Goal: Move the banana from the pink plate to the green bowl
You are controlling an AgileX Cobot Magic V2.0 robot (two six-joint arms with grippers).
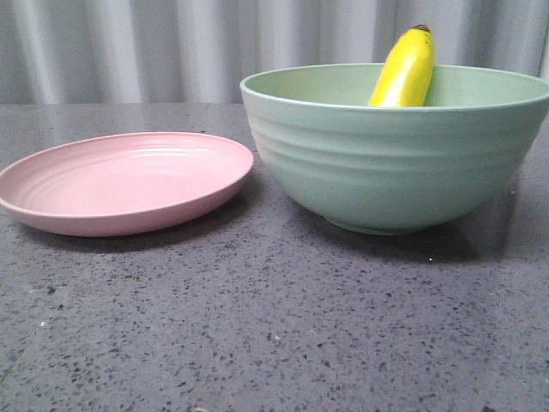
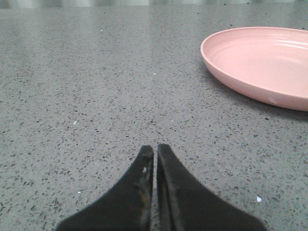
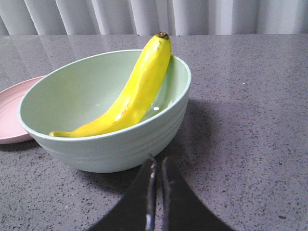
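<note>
Since the banana (image 3: 136,92) already lies inside the green bowl (image 3: 120,144), I judge the transfer itself done and only a tidy parking of the arms left, if anything. It sits diagonally — one end down near the bowl's floor, the dark-tipped end propped against the inner wall and poking above the rim, which is why the front view shows only its upper part above the bowl's edge. It is too long to lie flat in there, so the lean looks stable enough to me.

The pink plate (image 1: 120,182) stands bare on the speckled grey table (image 1: 274,326), just beside the bowl on my left side; I cannot tell whether their rims touch.

My right gripper (image 3: 157,166) hangs low over the table in front of the bowl, apart from it, its fingers pressed together with nothing between them. The left gripper (image 2: 155,154) is likewise clenched on nothing, low over the tabletop, with the plate off to one side. Neither arm shows in the front view — both sit clear of the crockery, which I read as a resting pose.
</note>
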